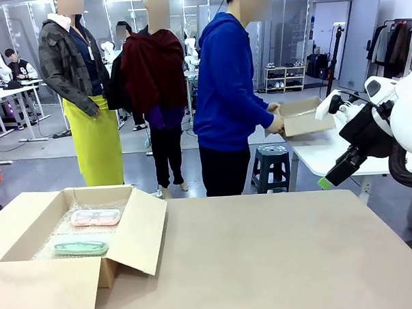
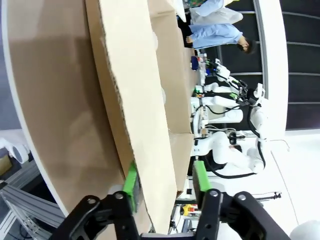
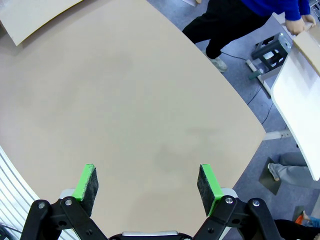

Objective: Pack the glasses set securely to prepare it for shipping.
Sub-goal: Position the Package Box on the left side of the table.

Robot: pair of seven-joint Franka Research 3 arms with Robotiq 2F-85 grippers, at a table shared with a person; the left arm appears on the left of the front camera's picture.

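Observation:
The glasses set lies in an open brown cardboard box (image 1: 11, 231) at the table's left: the pale pink case (image 1: 96, 217) farther back, the mint green case (image 1: 81, 247) nearer, both flat on bubble wrap (image 1: 56, 236). In the left wrist view my left gripper (image 2: 165, 182) straddles the edge of a box flap (image 2: 135, 100). Its green pads stand apart, with a gap between the flap and one pad. My right gripper (image 3: 148, 182) hangs open over bare table with nothing between its fingers. In the front view it sits raised at the far right (image 1: 325, 183).
The tan table (image 1: 279, 261) stretches free to the right of the box. Beyond the far edge a person in a blue hoodie (image 1: 226, 78) holds another cardboard box (image 1: 307, 116) over a white side table (image 1: 329, 156). A stool (image 1: 271, 162) stands beside it.

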